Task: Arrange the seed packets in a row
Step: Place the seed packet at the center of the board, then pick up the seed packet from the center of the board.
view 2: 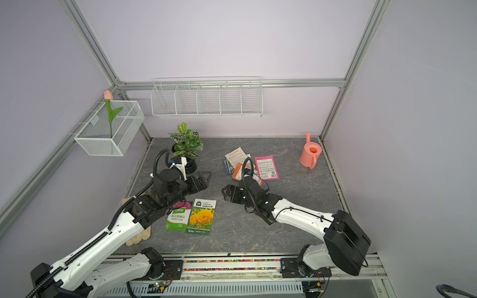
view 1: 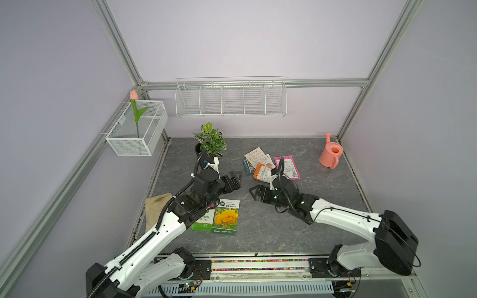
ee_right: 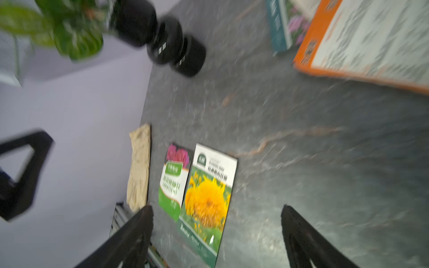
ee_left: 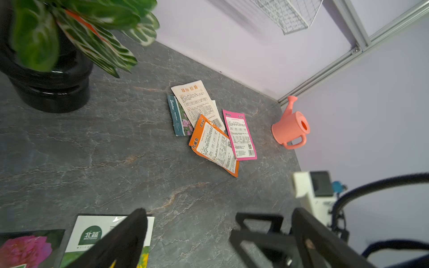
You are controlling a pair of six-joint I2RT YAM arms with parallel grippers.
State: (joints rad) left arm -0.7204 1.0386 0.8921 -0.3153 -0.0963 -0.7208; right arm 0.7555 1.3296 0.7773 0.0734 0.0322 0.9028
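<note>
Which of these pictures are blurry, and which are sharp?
Right wrist view: motion-smeared throughout; print on the sunflower packet and orange packet is smeared. Left wrist view: the packet pile farther off is sharp, while the plant close by is soft. Both top views: sharp and evenly lit, with no glare.

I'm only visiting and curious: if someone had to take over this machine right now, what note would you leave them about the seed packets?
Left gripper: open, empty, above the table.
Right gripper: open, empty, just in front of the heap.
Done: the green packet and the yellow packet lie face up, side by side, near the front.
Left: four packets lie in a loose overlapping heap farther back: the white-backed packet, the teal packet, the orange-backed packet and the pink-backed packet. Each has yet to join the row.
</note>
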